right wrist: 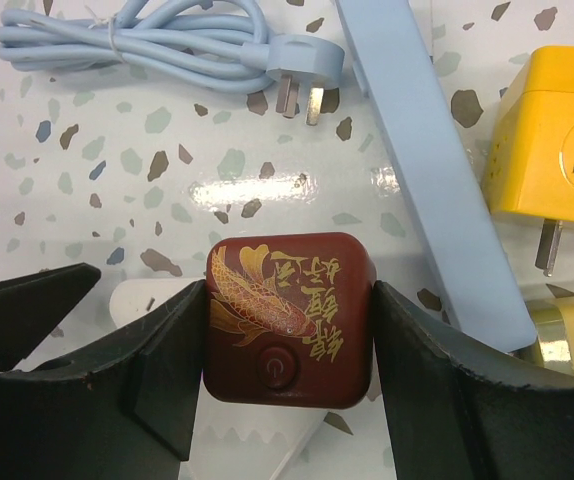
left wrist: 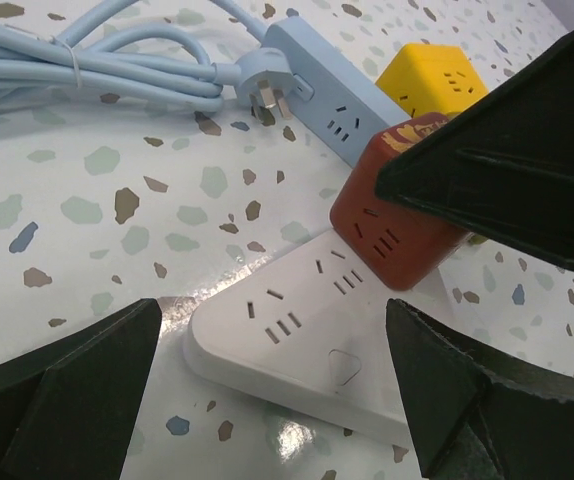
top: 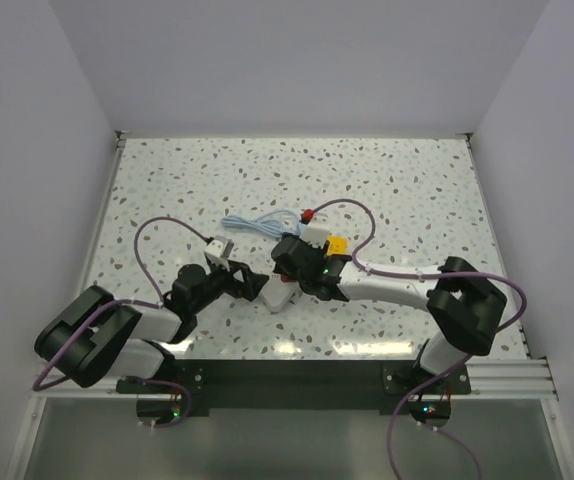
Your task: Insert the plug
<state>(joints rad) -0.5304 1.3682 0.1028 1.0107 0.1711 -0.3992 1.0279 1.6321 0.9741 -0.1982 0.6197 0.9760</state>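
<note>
On near power strip (left wrist: pixel 297 335), cube plug (left wrist: pixel 392 238)

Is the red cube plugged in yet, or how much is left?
Nearly. Done: the right end effector grips the red cube. In hand: it holds the cube against the white strip, while the left end effector hangs open beside it. Left: pushing it fully in; the prongs are hidden, so seating is unclear.
</note>
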